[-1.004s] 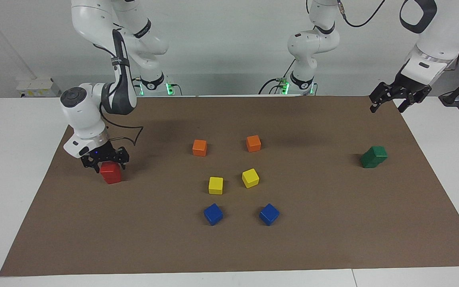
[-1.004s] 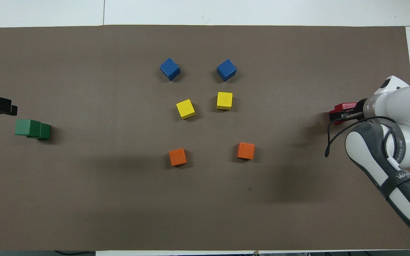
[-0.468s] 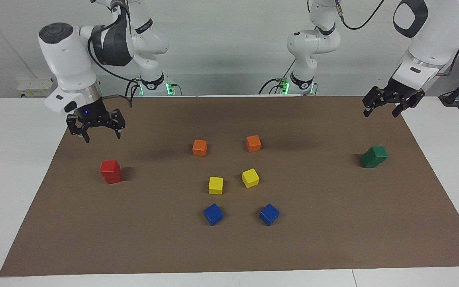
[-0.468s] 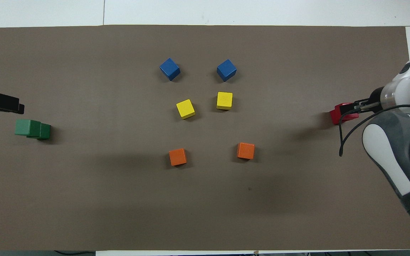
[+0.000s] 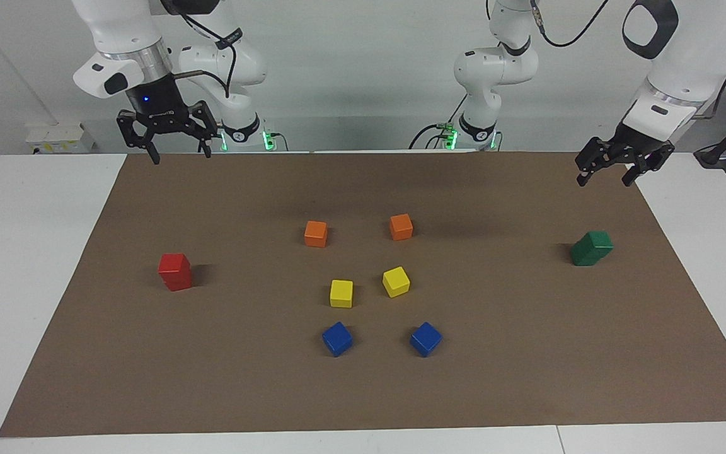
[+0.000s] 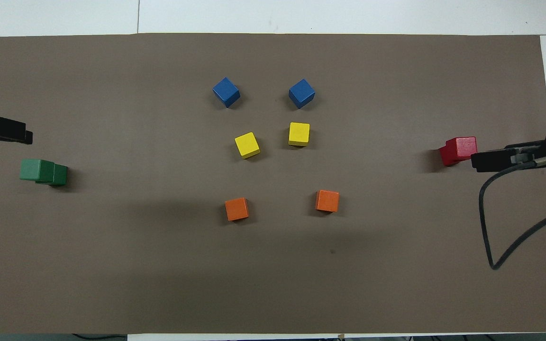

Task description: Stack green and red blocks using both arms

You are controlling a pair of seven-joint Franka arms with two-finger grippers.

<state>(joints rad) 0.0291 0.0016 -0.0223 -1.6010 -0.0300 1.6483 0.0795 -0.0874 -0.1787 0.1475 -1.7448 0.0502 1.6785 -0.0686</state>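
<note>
Two red blocks (image 5: 174, 271) stand stacked, one on the other, on the brown mat (image 5: 363, 391) at the right arm's end; the stack also shows in the overhead view (image 6: 458, 150). Two green blocks (image 5: 591, 248) stand stacked, the top one slightly offset, at the left arm's end, and show in the overhead view too (image 6: 43, 171). My right gripper (image 5: 180, 154) is open and empty, raised high over the mat, clear of the red stack. My left gripper (image 5: 604, 180) is open and empty, raised over the mat and apart from the green stack.
In the middle of the mat stand two orange cubes (image 5: 316, 233) (image 5: 401, 226), two yellow cubes (image 5: 341, 293) (image 5: 396, 281) and two blue cubes (image 5: 337, 338) (image 5: 426, 338). White table (image 5: 23, 252) surrounds the mat.
My right gripper left the top red block, which stays on the lower one, and rose high and away from the stack. My left gripper barely moved.
</note>
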